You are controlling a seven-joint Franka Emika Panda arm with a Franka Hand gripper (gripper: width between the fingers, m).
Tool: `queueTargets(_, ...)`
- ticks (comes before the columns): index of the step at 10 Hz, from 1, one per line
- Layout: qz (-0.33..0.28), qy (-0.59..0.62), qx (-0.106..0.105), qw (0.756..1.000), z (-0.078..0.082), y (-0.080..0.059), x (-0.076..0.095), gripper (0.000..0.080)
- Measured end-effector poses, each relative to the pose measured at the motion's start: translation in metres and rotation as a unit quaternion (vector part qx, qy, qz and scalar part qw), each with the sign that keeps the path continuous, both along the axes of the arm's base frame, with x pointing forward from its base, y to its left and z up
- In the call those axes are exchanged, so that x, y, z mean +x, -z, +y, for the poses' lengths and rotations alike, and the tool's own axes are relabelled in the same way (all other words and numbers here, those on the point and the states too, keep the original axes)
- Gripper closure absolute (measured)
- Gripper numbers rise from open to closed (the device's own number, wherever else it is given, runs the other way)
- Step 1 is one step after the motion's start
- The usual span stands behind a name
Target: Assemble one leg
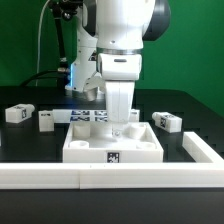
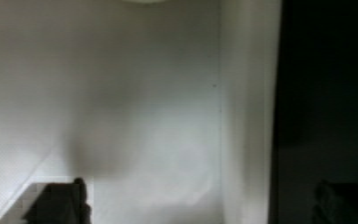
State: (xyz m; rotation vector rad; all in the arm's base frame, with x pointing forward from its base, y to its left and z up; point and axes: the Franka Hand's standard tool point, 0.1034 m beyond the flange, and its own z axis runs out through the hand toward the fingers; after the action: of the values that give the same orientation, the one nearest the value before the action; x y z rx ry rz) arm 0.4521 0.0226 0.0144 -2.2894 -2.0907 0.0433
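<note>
The large white square panel (image 1: 90, 146) lies in the middle of the black table in the exterior view. My gripper (image 1: 120, 126) hangs low over its back edge, close to the surface. In the wrist view the panel (image 2: 123, 110) fills most of the picture, with black table beside it. My gripper (image 2: 201, 203) is open, its dark fingertips (image 2: 55, 202) wide apart with the panel's edge between them. Small white tagged legs lie on the table: two at the exterior view's left (image 1: 19, 113) (image 1: 46, 121) and one at the right (image 1: 166, 121).
The marker board (image 1: 85, 115) lies behind the panel. A white rail (image 1: 60, 176) runs along the front of the table and another (image 1: 205, 150) along the exterior view's right. The arm's base stands at the back.
</note>
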Motion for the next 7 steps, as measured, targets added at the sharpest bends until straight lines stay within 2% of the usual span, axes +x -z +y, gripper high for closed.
queueTargets(1, 0.0, 0.0, 0.0, 1.0, 0.0, 0.0001, -0.0001, 0.0284)
queueTargets(2, 0.0, 0.0, 0.0, 1.0, -0.0001, 0.0001, -0.0001, 0.0284)
queueTargets(4, 0.0, 0.0, 0.0, 1.0, -0.0001, 0.0001, -0.0001, 0.056)
queueTargets(5, 0.0, 0.0, 0.0, 1.0, -0.0001, 0.0001, -0.0001, 0.0729)
queueTargets(7, -0.001, 0.0, 0.0, 1.0, -0.0002, -0.0004, 0.0006, 0.0741)
